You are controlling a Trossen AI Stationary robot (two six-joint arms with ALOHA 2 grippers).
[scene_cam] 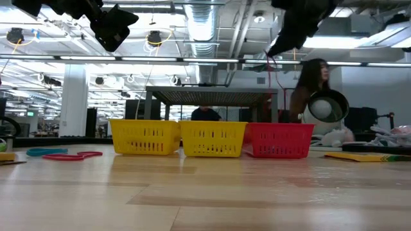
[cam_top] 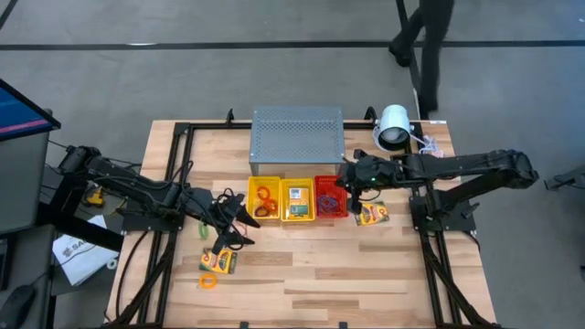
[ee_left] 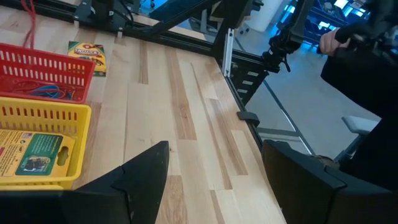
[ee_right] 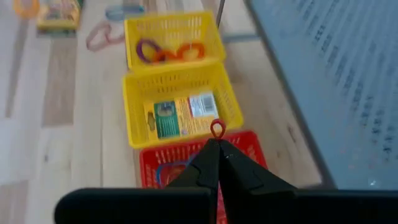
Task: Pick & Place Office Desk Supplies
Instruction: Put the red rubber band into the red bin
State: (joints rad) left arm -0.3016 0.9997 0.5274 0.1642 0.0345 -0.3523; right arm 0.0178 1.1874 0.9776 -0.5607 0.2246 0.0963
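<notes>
Three mesh baskets stand in a row before the grey box: a yellow one [cam_top: 264,199] with purple and orange band loops [ee_right: 171,50], a yellow one [cam_top: 298,199] holding a card box [ee_right: 179,116], and a red one [cam_top: 331,196] with bands in it. My right gripper [ee_right: 216,142] hangs over the red basket [ee_right: 245,146], shut on a thin red band loop [ee_right: 216,129]. My left gripper [ee_left: 214,180] is open and holds nothing; it hovers left of the baskets [cam_top: 228,224]. Card boxes lie on the table at the near left [cam_top: 218,261] and right of the red basket [cam_top: 372,215]. My right gripper pinches the red band between its two fingertips. Long strands of the band [ee_right: 216,127] hang down below the tips. The fingers slant down from the table's right side. The band is lifted clear, above the red basket.
The big grey perforated box [cam_top: 297,137] stands behind the baskets, with a white round object [cam_top: 393,128] to its right. An orange loop [cam_top: 209,281] and a green loop [cam_top: 203,228] lie at the near left. A person [scene_cam: 314,83] shows beyond the far edge.
</notes>
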